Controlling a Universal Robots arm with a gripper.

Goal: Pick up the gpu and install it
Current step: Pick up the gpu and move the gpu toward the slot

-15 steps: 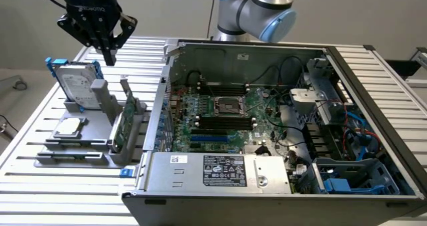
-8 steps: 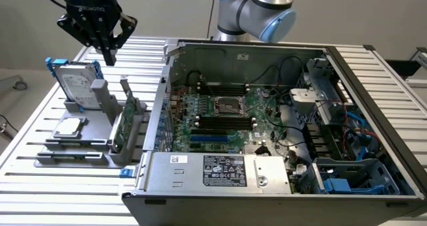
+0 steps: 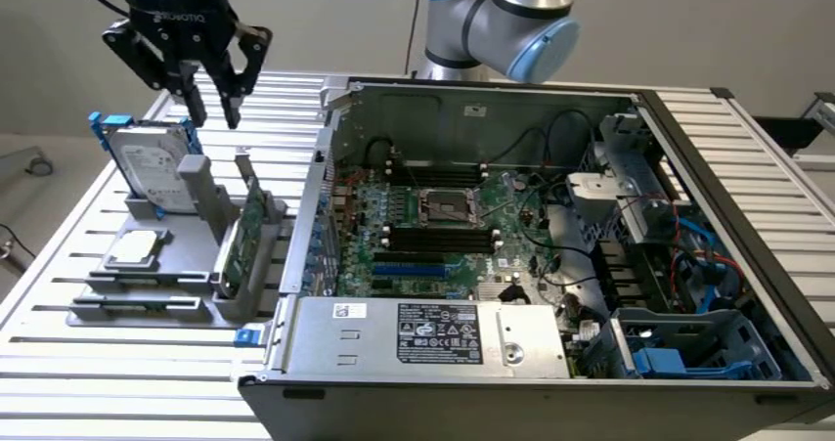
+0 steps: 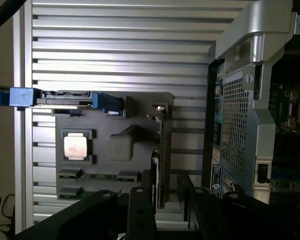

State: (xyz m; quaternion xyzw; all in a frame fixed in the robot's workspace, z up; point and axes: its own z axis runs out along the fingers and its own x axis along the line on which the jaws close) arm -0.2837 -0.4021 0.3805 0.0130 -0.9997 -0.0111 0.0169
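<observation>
Exterior view first: the end effector point(image 3: 215, 118) hangs up in the air at the far left, fingers point(image 3: 195, 97) pointing down and only slightly apart, with nothing between them. Below it and a bit nearer, the gpu point(image 3: 237, 245) stands on edge in a slot of the gray holder point(image 3: 196, 270), green board showing. That holder sits on the slatted counter point(image 3: 65, 236), just left of the open computer case point(image 3: 483, 109). The hard drive point(image 3: 147, 162) with blue rails stands upright at the holder's far end.

Wrist view: looking straight down, the gpu point(image 4: 159, 150) shows as a thin edge in the holder point(image 4: 120, 117), lined up with the gap of the end effector point(image 4: 171, 212). The dark fingers point(image 4: 140, 210) sit either side of that line and aren't touching the card. A processor chip point(image 4: 75, 146) lies flat on the holder too, and the hard drive point(image 4: 60, 97) and case point(image 4: 240, 125) are in shot.
</observation>
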